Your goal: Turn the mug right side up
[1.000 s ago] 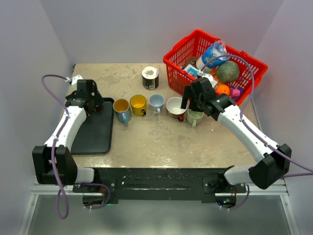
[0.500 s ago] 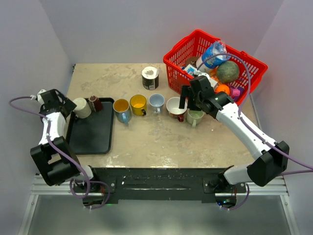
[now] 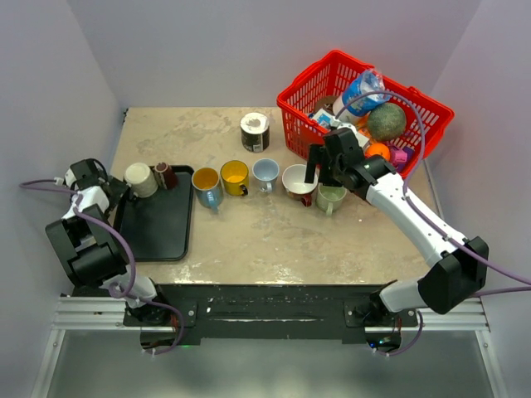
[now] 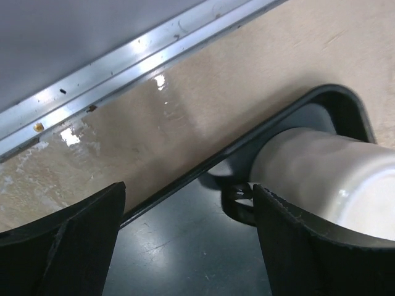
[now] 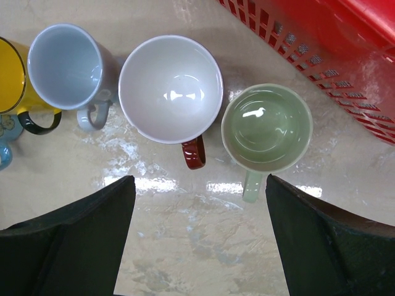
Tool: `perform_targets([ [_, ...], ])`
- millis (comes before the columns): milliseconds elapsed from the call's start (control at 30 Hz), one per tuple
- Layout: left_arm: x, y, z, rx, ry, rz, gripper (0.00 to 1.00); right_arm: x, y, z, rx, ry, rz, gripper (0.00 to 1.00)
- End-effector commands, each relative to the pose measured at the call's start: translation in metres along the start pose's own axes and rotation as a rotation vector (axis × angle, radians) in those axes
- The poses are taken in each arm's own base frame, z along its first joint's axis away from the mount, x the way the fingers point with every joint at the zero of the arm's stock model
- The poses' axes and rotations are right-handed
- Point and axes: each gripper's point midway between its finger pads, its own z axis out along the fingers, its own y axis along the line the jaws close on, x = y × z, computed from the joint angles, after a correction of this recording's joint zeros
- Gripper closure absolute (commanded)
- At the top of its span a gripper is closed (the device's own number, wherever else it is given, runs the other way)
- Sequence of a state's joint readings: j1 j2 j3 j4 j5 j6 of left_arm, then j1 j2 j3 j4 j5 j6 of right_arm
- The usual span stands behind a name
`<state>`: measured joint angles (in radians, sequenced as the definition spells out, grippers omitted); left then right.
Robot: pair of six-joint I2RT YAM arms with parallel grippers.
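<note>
Tabletop (image 3: 249, 240) of mottled beige, pale walls (image 3: 249, 50) — left claw (image 4: 191, 243), right claw (image 5: 197, 240) both wide

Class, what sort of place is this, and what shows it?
Probably a robot test cell in a lab, not a kitchen: the left arm and right arm are bolted to a mounting bar, plain walls box in the table, and a row of mugs and a red basket look staged.
</note>
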<state>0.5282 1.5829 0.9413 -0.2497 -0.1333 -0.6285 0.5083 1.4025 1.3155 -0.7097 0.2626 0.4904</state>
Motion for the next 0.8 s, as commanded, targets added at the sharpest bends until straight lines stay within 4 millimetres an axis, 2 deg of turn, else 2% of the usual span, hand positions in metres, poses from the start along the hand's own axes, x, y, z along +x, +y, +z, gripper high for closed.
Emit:
perform_targets([
  [0,-0.008,-0.004,-0.002,0.013,-0.033,-0.008,0.14,-0.006,-0.003,-0.001,-0.002,-0.035,0.031,0.11],
  [133,0.000,-0.008,-0.006,0.073,-0.022,0.024,0.22,-0.004,-0.007,0.000,0.007,-0.034,0.045,0.11],
  [233,0.007,-0.008,-0.015,0.104,-0.012,0.031,0.32,-0.002,-0.006,0.002,0.006,-0.029,0.047,0.12],
  [267,0.013,-0.005,-0.017,0.102,-0.004,0.027,0.45,-0.003,-0.006,0.003,0.006,-0.030,0.048,0.12],
  [367,0.007,-0.012,-0.034,0.173,-0.061,0.032,0.54,-0.002,-0.006,0.005,0.004,-0.027,0.047,0.12],
  [400,0.006,-0.013,-0.041,0.194,-0.081,0.045,0.61,-0.003,-0.005,0.006,0.002,-0.027,0.046,0.12],
  [533,-0.008,-0.027,-0.053,0.278,-0.148,0.129,0.60,-0.002,-0.002,0.008,-0.013,-0.016,0.039,0.12],
  [567,-0.013,-0.033,-0.054,0.298,-0.151,0.155,0.57,-0.002,-0.001,0.008,-0.017,-0.015,0.036,0.12],
  [600,-0.012,-0.037,-0.055,0.324,-0.141,0.205,0.47,0.000,0.000,0.010,-0.019,-0.010,0.031,0.12],
  [767,-0.017,-0.046,-0.041,0.332,-0.090,0.317,0.39,0.005,0.003,0.015,-0.030,0.019,0.015,0.12],
])
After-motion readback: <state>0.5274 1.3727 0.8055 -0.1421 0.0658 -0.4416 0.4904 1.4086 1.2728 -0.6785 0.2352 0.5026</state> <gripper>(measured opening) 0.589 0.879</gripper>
